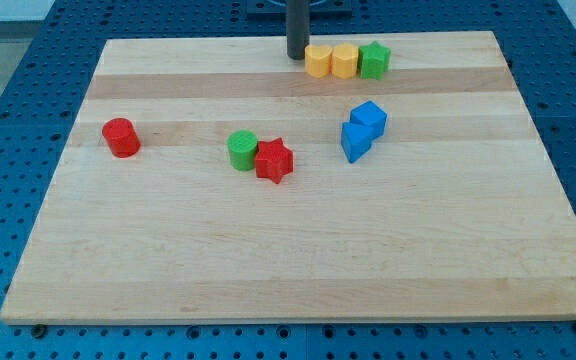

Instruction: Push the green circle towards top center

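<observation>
One smooth green cylinder [243, 150] touches a red star [275, 160] mid-desk [268, 260], on pale wood grain. My tip [296, 56], a dark rod with no fingers, holds nothing beside a yellow block [317, 60].

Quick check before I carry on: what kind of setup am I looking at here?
Likely a robotics lab bench: a pale wooden board lying on a blue perforated table, small coloured blocks like the green cylinder, and my tip at the view's top.

Bright, even overhead light is falling on the wooden board [298, 250], the blocks are casting only short soft shadows at their bases, no glare is showing, and focus is holding sharp out to the blue pegboard [28, 60] edges.
</observation>
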Robot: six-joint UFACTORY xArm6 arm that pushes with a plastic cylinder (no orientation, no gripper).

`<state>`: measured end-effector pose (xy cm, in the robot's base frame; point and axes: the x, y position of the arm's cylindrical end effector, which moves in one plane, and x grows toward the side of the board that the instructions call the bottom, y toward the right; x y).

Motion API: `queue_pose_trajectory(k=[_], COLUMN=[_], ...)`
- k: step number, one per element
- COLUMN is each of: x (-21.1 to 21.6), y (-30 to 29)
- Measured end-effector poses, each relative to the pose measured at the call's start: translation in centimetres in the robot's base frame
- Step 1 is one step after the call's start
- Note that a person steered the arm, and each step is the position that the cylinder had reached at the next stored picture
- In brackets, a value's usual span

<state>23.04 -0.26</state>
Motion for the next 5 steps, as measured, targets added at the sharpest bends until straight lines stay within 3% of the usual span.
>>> queue_pose_trajectory(k=[2, 5], x=[1.9, 12.0], y=[-4.2, -10.2])
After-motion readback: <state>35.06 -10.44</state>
